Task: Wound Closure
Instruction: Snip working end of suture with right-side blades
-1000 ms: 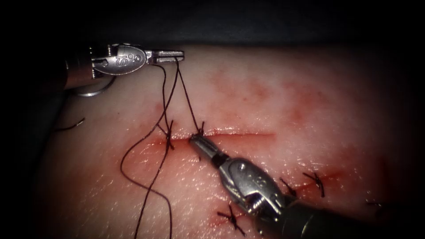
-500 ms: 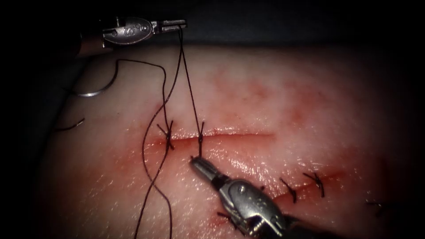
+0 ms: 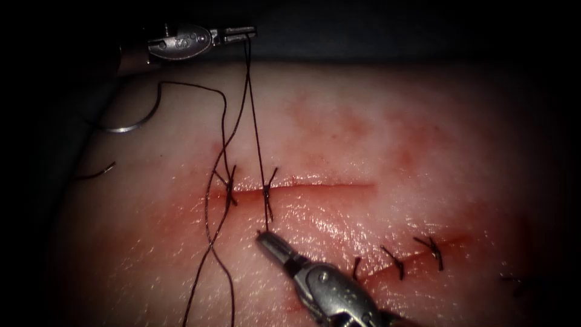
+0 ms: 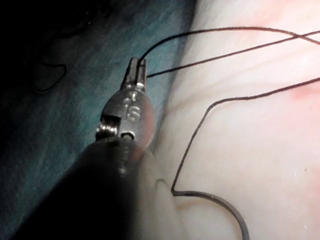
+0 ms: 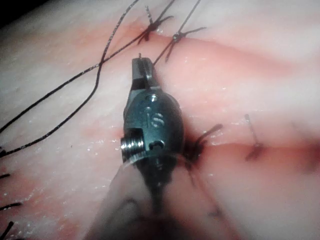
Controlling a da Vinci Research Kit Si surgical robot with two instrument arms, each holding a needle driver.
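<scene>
Above the tissue's far edge, the left arm's steel tool point(image 3: 245, 31) clamps the dark thread point(image 3: 254, 115), taut down to a knot point(image 3: 267, 192) on the pale tissue's point(image 3: 423, 121) red cut point(image 3: 327, 185). Just below, the right tool point(image 3: 261, 237) grips a short thread tail. Up left, the curved silver needle point(image 3: 124, 128) lies free on the tissue, near an older stitch point(image 3: 230, 184).
</scene>
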